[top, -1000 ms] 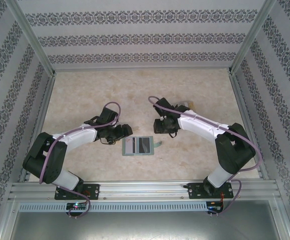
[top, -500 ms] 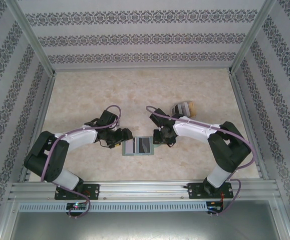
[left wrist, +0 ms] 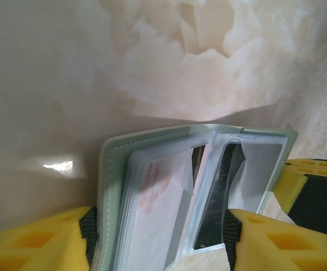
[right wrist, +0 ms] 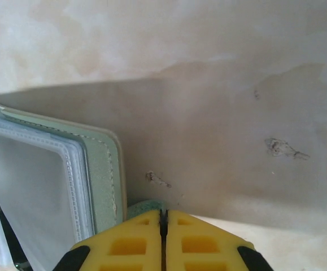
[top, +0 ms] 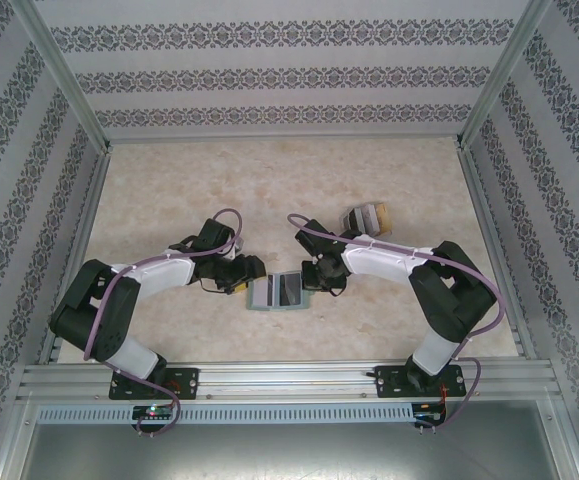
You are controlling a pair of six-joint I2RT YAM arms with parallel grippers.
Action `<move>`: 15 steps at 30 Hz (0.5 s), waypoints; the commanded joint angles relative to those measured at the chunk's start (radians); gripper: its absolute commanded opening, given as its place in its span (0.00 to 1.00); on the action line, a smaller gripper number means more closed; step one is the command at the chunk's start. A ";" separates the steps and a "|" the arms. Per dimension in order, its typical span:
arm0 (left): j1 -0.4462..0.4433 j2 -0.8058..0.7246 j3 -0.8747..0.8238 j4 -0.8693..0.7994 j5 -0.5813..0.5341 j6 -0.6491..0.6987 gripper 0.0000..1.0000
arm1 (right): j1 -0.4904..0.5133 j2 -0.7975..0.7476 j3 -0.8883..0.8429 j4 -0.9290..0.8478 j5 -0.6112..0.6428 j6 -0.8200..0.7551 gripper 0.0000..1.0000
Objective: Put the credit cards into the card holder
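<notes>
Your left gripper (top: 250, 278) is about half open, with one side of the card holder (top: 277, 292) between its fingers (left wrist: 39, 240). Both pads (left wrist: 229, 228) look like they touch it. If you squeeze harder, the soft clear pockets (left wrist: 157, 197) could bend and crumple, and then cards will not slide in.

The card holder lies open on the table (top: 299, 180), between your two grippers. A dark card (left wrist: 211, 209) sits in one pocket near the middle. A hard tug could shake it out.

Your right gripper (right wrist: 163, 214) is closed tight, right beside the holder's right edge. A small green flap (right wrist: 143, 206) pokes out by its tips. I cannot tell if it is pinched. If it is, and both arms pull apart, the holder could twist or slip free.
</notes>
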 commanded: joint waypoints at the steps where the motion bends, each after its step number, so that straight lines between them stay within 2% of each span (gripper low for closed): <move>1: -0.008 -0.032 0.020 0.058 0.052 -0.016 0.57 | 0.006 0.010 -0.017 0.031 -0.024 0.019 0.03; 7: -0.019 -0.077 0.045 0.122 0.107 -0.044 0.57 | 0.003 -0.005 -0.027 0.034 -0.012 0.027 0.02; 10: -0.060 -0.053 0.078 0.161 0.125 -0.065 0.58 | 0.000 -0.020 -0.035 0.045 -0.009 0.036 0.03; 13: -0.108 0.022 0.121 0.173 0.137 -0.079 0.57 | -0.006 -0.048 -0.048 0.048 0.010 0.051 0.07; 15: -0.132 0.067 0.131 0.203 0.127 -0.101 0.57 | -0.016 -0.090 -0.072 0.053 0.031 0.070 0.15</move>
